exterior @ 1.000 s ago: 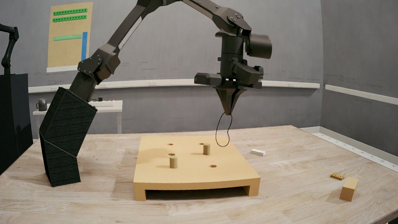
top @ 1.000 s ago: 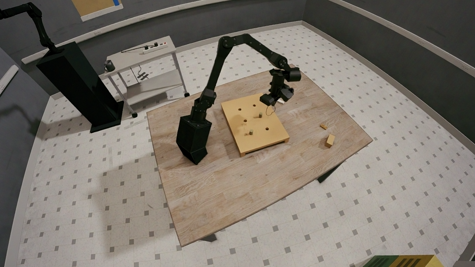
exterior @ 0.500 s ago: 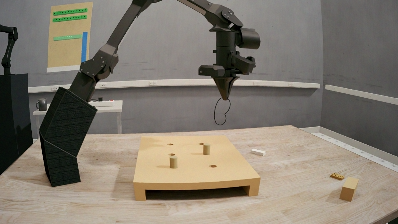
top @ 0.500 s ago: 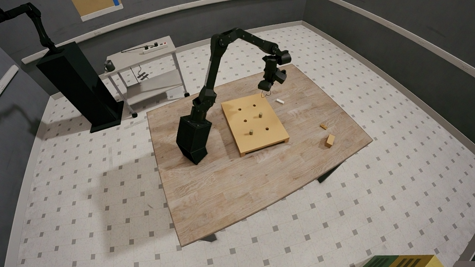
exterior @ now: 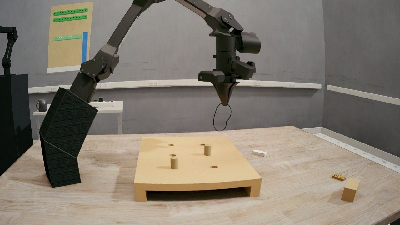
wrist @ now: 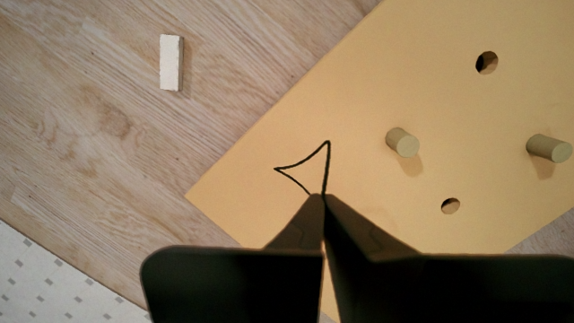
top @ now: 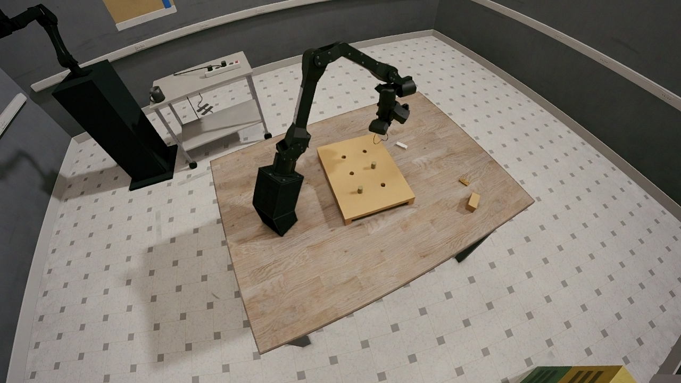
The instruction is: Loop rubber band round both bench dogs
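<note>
A tan board with several holes lies flat on the table. Two bench dogs stand in it: one near the front left and one further back. My gripper is shut on a thin black rubber band, which hangs as a loose loop high above the board's far right corner, clear of both dogs. In the wrist view the band hangs from my fingertips over the board's corner, with the dogs to the right. The overhead view shows the gripper at the board's far edge.
A small white block lies on the table right of the board. A tan block and a small domino-like piece lie at the table's right. The arm's black base stands left of the board.
</note>
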